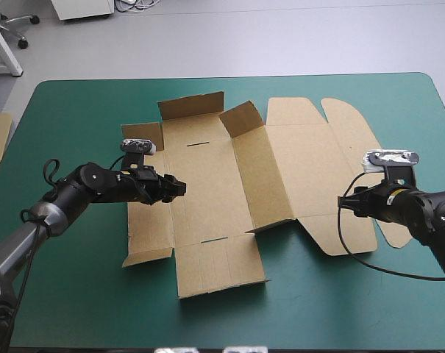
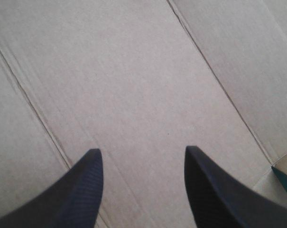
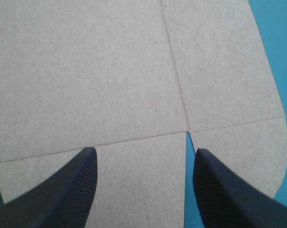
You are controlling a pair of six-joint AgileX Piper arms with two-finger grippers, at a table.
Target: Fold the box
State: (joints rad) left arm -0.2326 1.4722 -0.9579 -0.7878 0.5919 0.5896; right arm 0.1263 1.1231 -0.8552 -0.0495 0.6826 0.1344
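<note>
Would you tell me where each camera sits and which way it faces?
High view: above and behind the robot, looking forward and down on the table and the mostly flat box; both arms show, left end effector over the box, right end effector at its right edge.
Left wrist view: above that wrist, looking down at creased board; its open fingers show.
Right wrist view: above that wrist, looking down at the box's right flaps; open fingers show.
Shared: all three see the box.
</note>
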